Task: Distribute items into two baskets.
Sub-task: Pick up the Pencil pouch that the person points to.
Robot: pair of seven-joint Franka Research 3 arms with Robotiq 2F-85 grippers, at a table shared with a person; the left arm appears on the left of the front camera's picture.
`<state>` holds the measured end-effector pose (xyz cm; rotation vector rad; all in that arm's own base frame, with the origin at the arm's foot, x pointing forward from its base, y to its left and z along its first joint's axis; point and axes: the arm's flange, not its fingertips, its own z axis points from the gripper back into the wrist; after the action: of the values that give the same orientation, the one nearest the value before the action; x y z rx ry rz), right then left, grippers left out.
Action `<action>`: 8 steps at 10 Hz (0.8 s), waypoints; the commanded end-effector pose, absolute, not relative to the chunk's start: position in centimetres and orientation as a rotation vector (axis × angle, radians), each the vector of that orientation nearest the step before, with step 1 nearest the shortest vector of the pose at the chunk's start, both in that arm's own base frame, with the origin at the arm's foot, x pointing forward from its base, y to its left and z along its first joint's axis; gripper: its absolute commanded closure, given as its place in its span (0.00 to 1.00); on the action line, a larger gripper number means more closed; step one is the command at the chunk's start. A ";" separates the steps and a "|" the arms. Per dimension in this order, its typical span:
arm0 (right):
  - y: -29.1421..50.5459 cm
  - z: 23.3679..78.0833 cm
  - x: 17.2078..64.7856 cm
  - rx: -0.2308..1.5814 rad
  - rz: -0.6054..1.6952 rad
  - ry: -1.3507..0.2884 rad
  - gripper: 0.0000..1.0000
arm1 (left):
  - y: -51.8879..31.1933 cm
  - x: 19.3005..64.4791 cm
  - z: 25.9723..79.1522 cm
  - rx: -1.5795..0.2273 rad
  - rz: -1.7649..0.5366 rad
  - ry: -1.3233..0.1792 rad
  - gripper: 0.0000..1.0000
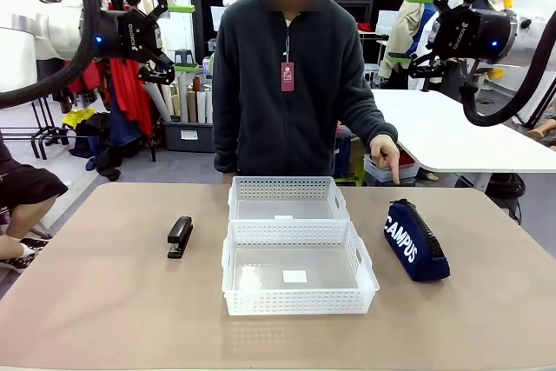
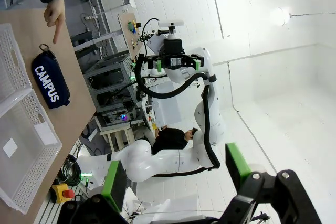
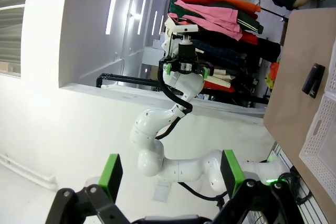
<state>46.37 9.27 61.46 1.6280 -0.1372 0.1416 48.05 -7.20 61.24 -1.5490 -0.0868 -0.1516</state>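
Observation:
Two white lattice baskets stand end to end mid-table, the far basket (image 1: 282,187) (image 2: 14,64) and the near basket (image 1: 295,301) (image 2: 44,125) (image 3: 321,129), both empty. A black stapler (image 1: 180,237) (image 3: 313,80) lies to their left. The navy "CAMPUS" pouch (image 1: 415,241) (image 2: 51,80) lies to their right. My left gripper (image 1: 182,38) (image 2: 176,177) hangs open high above the table's left side, holding nothing. My right gripper (image 1: 408,27) (image 3: 170,174) is open high on the right, also empty. Both are far from the items.
A person stands at the far edge, one hand (image 1: 385,152) (image 2: 55,17) pointing a finger down just beyond the pouch. A white table (image 1: 452,132) stands behind on the right, and a clothes rack (image 1: 95,6) behind on the left.

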 end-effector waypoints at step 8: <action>11.8 65.5 44.3 1.078 0.041 -0.216 0.00 | -7.1 48.0 61.3 -1.550 -0.155 -0.090 0.00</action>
<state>44.36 11.27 64.29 1.1911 -0.2334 0.0985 48.05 -7.22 61.24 -1.5489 -0.0865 -0.1515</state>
